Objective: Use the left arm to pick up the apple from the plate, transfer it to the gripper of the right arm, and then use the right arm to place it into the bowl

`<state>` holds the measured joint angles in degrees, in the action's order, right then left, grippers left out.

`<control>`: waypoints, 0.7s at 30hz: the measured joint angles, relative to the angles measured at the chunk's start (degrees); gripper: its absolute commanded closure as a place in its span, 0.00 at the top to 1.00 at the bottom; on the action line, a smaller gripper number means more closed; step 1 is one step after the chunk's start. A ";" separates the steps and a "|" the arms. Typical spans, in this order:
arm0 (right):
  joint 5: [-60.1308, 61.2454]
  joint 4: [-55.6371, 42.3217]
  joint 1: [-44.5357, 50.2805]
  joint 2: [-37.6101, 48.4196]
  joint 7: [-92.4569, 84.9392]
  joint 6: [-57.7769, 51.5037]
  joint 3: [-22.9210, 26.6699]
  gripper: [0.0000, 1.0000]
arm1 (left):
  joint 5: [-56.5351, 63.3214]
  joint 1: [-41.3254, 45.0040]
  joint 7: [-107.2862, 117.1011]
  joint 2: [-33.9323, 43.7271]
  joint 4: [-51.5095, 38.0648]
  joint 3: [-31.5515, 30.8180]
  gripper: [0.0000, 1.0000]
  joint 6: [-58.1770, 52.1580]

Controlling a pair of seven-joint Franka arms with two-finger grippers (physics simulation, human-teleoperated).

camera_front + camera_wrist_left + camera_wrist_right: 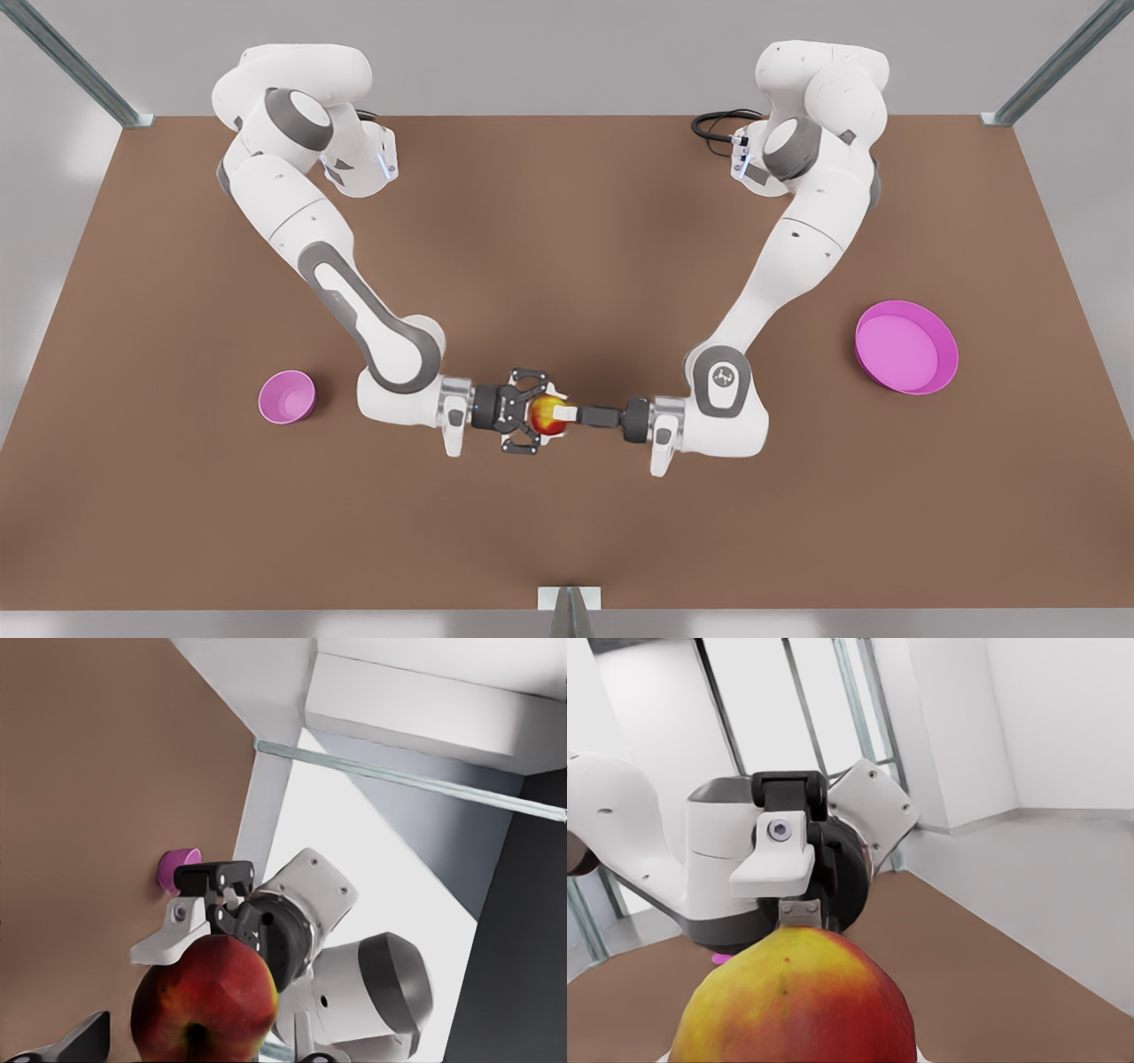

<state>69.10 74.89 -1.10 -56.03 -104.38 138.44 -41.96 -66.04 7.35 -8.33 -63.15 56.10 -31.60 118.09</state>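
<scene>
Pink against the brown table (567, 221), the bowl (286, 397) sits at 9 o'clock from the meeting point of the two arms in the front view, empty and well apart from them. Next comes the right arm (337, 283), reaching in from the front view's left with its wrist level. The gripper of the right arm (543, 414) has its black linkage spread around the near side of the apple (549, 415); whether it has closed on the fruit cannot be told.

The apple hangs above the table between the two wrists, clear of both dishes. At its 3 o'clock side the left gripper (567, 413), seen edge-on, is clamped on it, one white tip lying across the skin. Behind it is the left arm (797, 257), and the plate (946, 377) lies bare at about 2 o'clock.

An apple should be firm and fairly light, but its waxy, rounded skin would likely slip under a shallow pinch. The receiving grip is best taken across the widest girth, square to the left gripper's hold, before that hold lets go.
</scene>
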 measured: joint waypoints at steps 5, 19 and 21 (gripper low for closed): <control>-10.46 5.12 -15.22 3.82 0.05 -7.10 -0.18 0.54 | 8.31 -11.59 0.35 2.95 -1.26 0.64 1.00 -8.05; -80.54 7.49 -32.69 9.07 2.30 -37.06 0.41 0.54 | 65.93 -4.14 6.82 42.87 21.08 21.91 1.00 -33.34; -85.59 8.64 -34.69 9.38 2.70 -36.72 0.42 0.54 | 67.73 -4.41 7.45 39.33 17.62 21.74 1.00 -35.14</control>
<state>-16.48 83.53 -35.79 -46.65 -101.69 101.72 -41.54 1.69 2.94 -0.89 -23.82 73.72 -9.86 82.96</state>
